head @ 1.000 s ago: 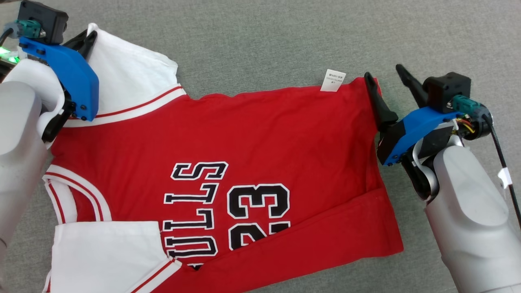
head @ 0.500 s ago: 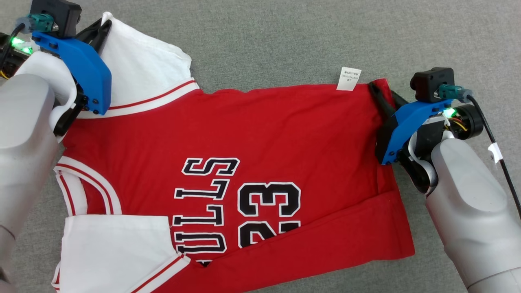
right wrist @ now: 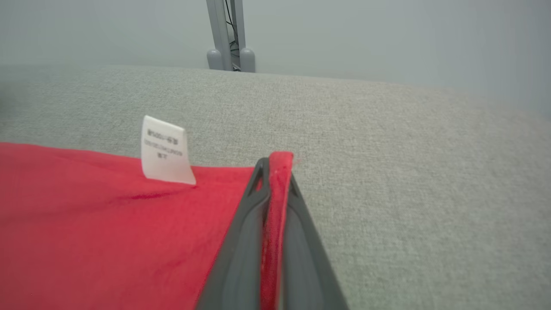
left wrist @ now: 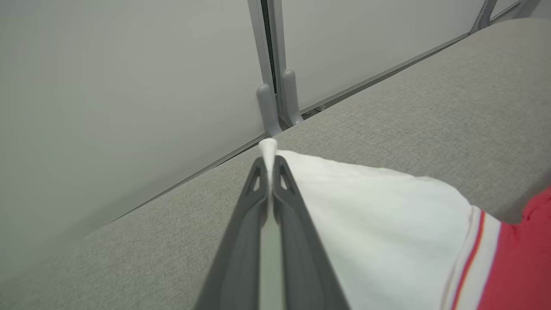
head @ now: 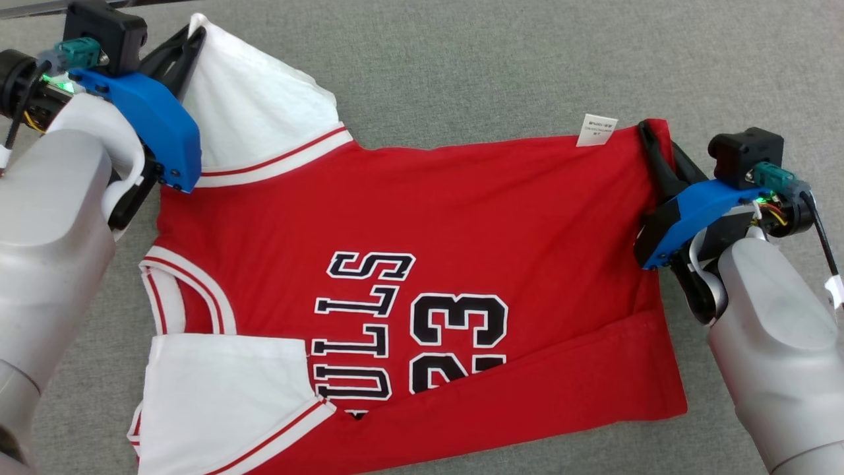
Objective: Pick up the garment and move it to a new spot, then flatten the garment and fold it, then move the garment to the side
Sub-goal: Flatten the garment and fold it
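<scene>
Head view: the jersey (head: 409, 224) lies spread on the grey desk (head: 461, 66), across the middle of the frame. The left pincer (head: 191, 39), at upper left, pinches the tip of the white sleeve (head: 264, 112). The right pincer (head: 649, 142), at the right edge, pinches the red corner beside the label (head: 597, 130). If the arms pull unevenly, the cloth can probably skew.

Left wrist view: the fingers are pressed together on only a small point of the sleeve at frame centre. I think it may slip out under tension.

Right wrist view: the red edge runs between the closed fingers, which seems a deeper hold. The jersey fills the lower left.
</scene>
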You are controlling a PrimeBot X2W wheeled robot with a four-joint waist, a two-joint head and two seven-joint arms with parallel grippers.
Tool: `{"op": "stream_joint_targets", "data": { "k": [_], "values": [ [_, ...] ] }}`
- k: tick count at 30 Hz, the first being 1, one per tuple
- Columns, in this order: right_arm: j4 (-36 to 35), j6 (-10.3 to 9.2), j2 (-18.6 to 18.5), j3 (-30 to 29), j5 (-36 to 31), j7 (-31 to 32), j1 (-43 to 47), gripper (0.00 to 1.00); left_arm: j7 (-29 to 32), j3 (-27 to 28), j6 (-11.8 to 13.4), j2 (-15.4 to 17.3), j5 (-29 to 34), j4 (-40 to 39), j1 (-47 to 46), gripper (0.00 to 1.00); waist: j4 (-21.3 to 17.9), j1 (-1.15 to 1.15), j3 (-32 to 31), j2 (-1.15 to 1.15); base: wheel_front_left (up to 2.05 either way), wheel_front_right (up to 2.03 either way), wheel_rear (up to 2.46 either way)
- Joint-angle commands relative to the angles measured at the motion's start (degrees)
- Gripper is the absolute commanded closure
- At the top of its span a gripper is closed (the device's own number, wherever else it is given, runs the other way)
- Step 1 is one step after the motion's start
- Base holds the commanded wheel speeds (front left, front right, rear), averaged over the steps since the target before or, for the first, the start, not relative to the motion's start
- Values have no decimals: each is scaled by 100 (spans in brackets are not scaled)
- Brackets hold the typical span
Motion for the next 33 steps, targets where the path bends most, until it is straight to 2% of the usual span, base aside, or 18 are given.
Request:
{"op": "stream_joint_targets", "data": {
  "k": [1,16,20,33],
  "values": [
    [32,-4,-54,-37,-50,-89,96,100,-72,-20,6,9,-20,-27,81,100,81,0,-91,0,0,0,0],
    [302,-4,-147,-472,-232,-744,606,100,-585,21,51,99,-148,-682,879,100,612,0,-650,0,0,0,0],
    [287,-4,-132,-550,-271,-813,793,100,-616,117,161,163,-113,-1028,1294,100,704,0,-833,0,0,0,0],
    [100,-4,-100,-923,-320,-867,1555,100,-613,786,741,582,59,-2613,2951,100,920,0,-1261,0,0,0,0]
  ]
}}
